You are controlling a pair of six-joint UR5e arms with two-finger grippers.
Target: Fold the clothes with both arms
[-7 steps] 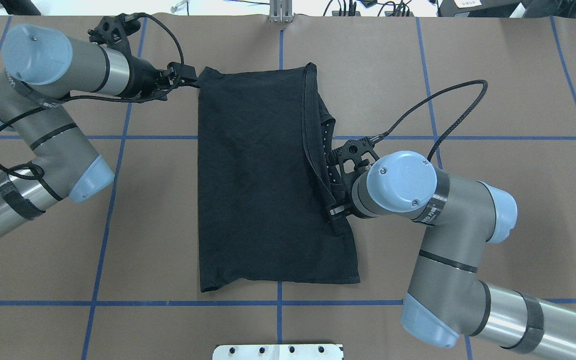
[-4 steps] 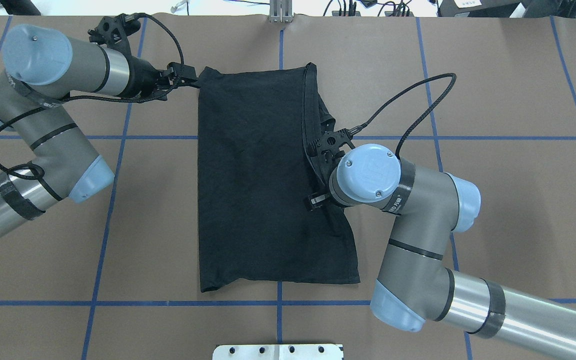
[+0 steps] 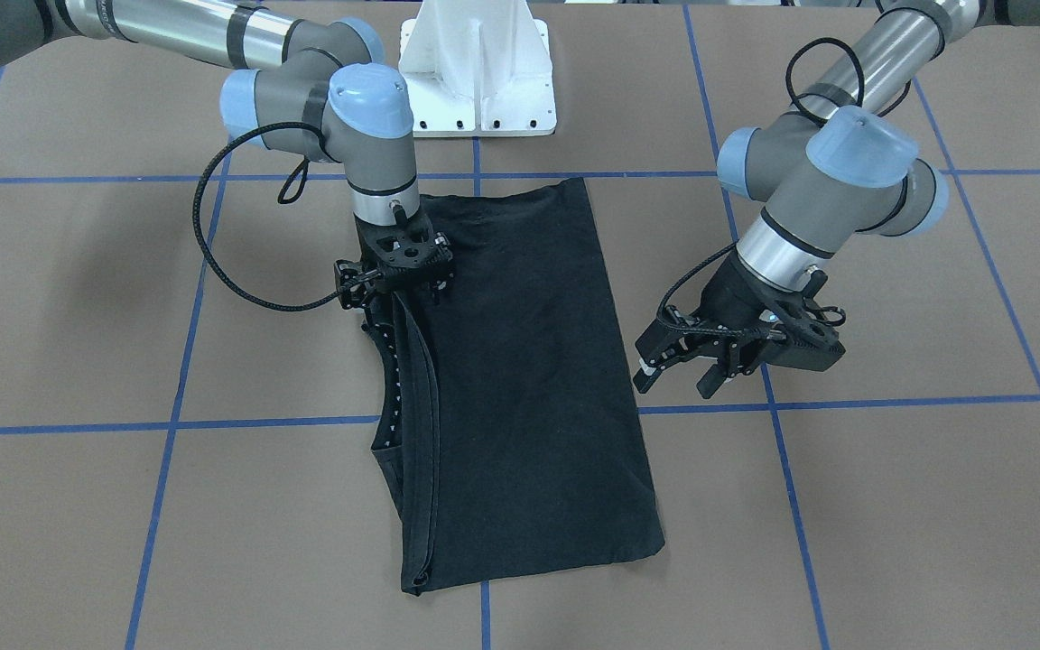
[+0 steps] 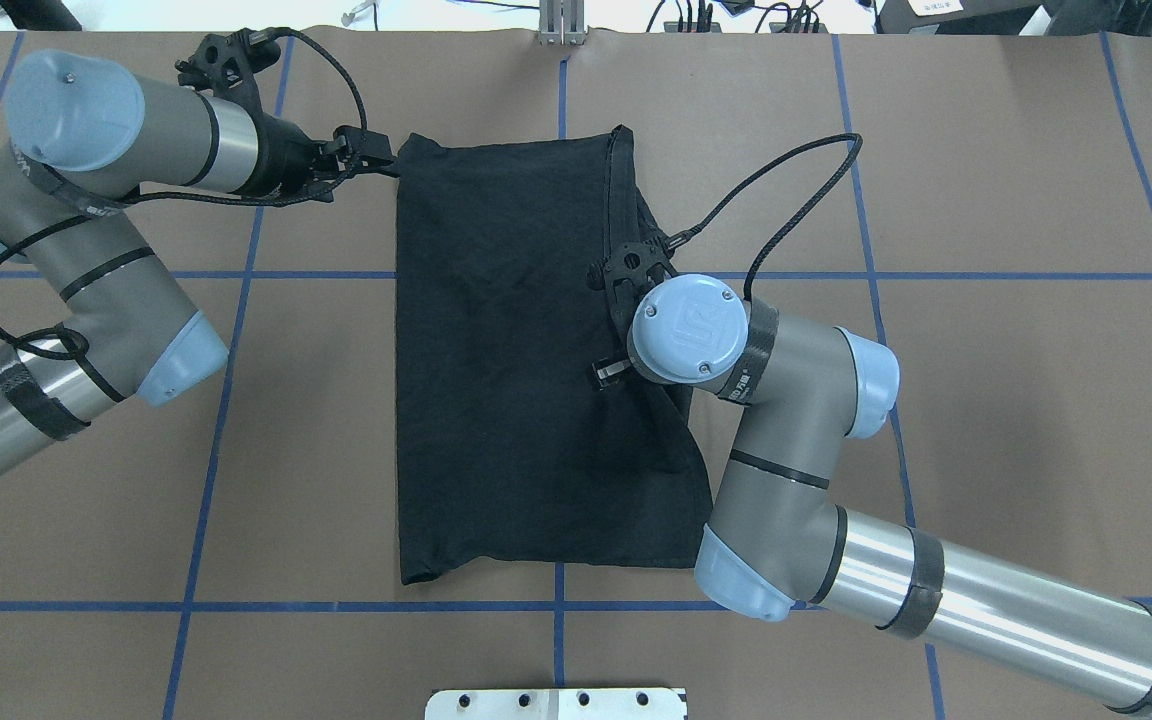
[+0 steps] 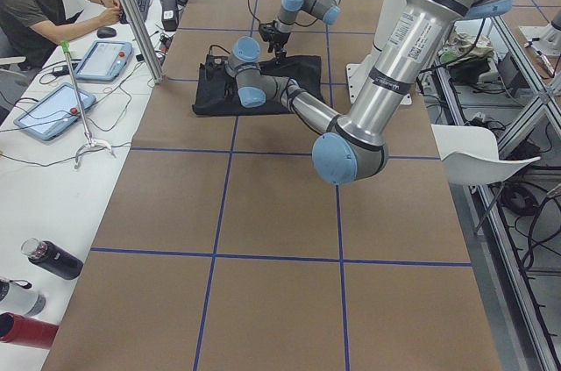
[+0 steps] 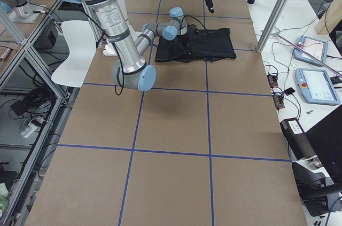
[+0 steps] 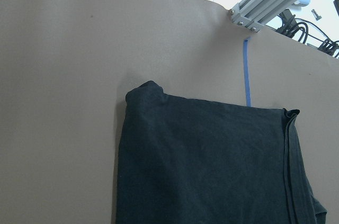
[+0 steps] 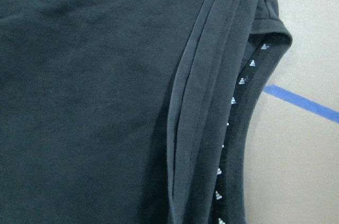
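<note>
The shirt [image 4: 506,360] lies flat mid-counter [image 4: 986,420], plain black side up, folded into a long rectangle running near to far. Seen from behind the robot, the left end effector [image 3: 675,385] hovers just beside the shirt's far left corner. Its jaws are apart and empty, and it is likely poised to take that corner for the next fold. The right end effector [image 3: 396,287] points straight down at the shirt's right side, by the stacked hems [image 8: 196,102]. I cannot tell whether it grips cloth. The cotton looks soft, matte and lightly creased, and tiny white print specks [image 8: 243,80] peek from a lower layer. The counter is smooth brown, gridded with blue tape [image 4: 936,275].
</note>
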